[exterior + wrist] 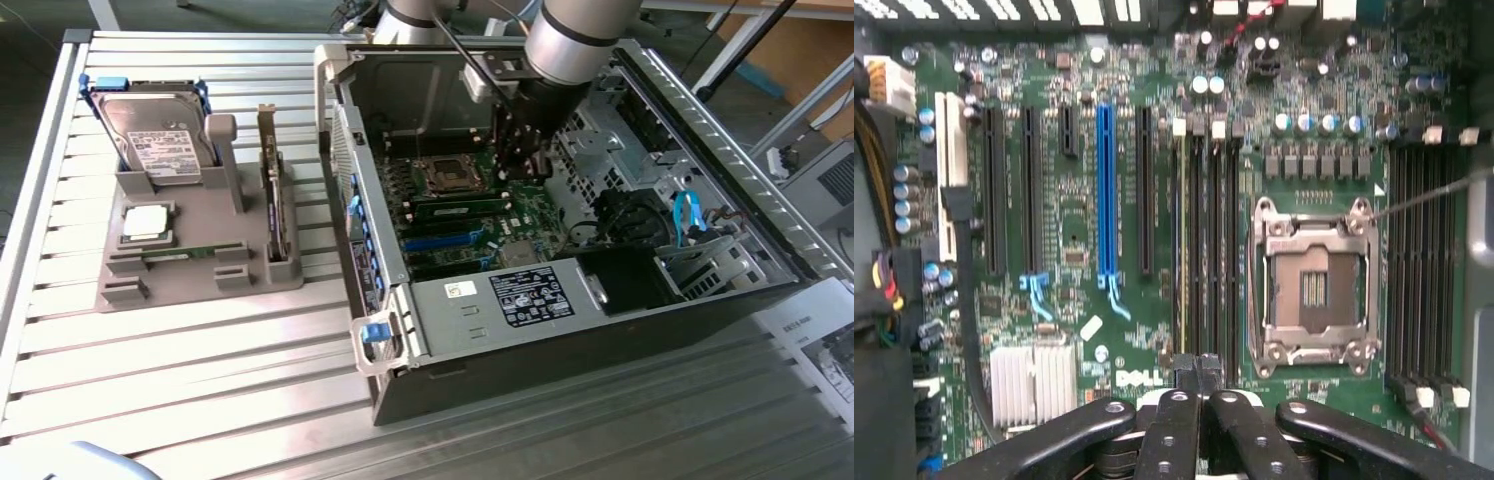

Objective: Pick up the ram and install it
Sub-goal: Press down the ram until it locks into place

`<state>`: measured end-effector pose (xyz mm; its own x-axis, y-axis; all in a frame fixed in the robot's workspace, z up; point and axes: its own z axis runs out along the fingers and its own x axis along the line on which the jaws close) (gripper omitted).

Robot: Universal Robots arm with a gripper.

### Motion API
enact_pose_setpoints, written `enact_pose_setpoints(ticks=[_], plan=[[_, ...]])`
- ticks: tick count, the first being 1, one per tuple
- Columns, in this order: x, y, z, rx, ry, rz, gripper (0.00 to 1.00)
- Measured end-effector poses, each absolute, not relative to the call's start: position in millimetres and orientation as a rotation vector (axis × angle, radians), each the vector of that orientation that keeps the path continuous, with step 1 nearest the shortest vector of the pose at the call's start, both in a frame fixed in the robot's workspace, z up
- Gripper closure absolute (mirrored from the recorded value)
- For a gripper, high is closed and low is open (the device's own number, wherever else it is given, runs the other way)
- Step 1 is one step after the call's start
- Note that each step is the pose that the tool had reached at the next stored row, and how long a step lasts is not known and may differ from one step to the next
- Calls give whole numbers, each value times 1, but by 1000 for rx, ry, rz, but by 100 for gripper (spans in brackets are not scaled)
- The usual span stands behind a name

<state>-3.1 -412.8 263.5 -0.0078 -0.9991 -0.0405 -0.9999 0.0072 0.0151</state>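
Observation:
The ram (1179,245) is a thin green stick seen edge-on, standing in the memory slot nearest the blue-trimmed expansion slots on the motherboard. In the exterior view the ram (461,203) is a green strip just in front of the empty CPU socket (449,175). My gripper (1197,366) is shut, fingertips pressed together with nothing between them, hovering over the end of the memory slots right beside the stick. In the exterior view my gripper (521,165) hangs inside the open computer case (400,330), just above the board next to the socket.
A grey holder (120,275) on the exterior view's left carries a hard drive (160,135), a silver processor (144,222) and an upright card (274,200). The case walls, the power supply (534,295) and blue cables (687,215) hem in the board. The CPU socket (1314,290) lies open.

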Motion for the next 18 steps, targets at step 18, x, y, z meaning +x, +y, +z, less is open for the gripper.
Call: enact_pose_setpoints(ticks=[18], plan=[[-46,-413,264,-2196,2212,53,90]])
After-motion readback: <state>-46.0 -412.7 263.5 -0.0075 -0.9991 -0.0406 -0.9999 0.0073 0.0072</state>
